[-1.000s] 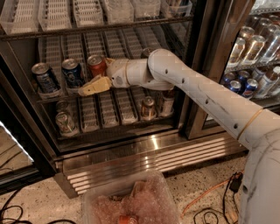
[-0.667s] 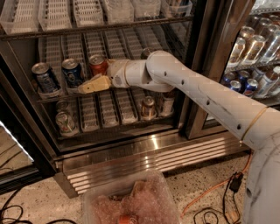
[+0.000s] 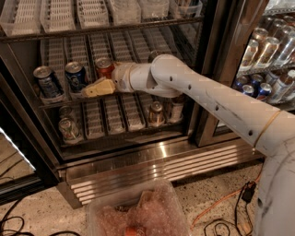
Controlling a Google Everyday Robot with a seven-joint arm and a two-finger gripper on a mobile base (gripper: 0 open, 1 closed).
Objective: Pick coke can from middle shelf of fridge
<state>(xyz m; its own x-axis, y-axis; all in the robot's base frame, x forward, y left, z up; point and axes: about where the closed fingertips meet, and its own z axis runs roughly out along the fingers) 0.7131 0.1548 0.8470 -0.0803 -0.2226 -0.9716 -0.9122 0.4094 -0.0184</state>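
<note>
The red coke can [image 3: 104, 67] stands upright near the front of the middle shelf [image 3: 119, 44] in the open fridge [image 3: 215, 69]. Two blue cans [image 3: 46, 82] [image 3: 75, 75] stand to its left on the same shelf. My gripper [image 3: 95, 88] reaches into the fridge from the right with its open fingers around the coke can, pointing left toward the nearer blue can. A yellow finger covers the can's lower part. Nothing shows held in the gripper.
The lower shelf holds cans at the left [image 3: 69, 130] and right [image 3: 156, 113]. White baskets [image 3: 92, 11] sit on the top rack. Behind the right glass door are more cans and bottles [image 3: 263, 83]. A clear plastic bin [image 3: 138, 212] and cables [image 3: 230, 216] lie on the floor.
</note>
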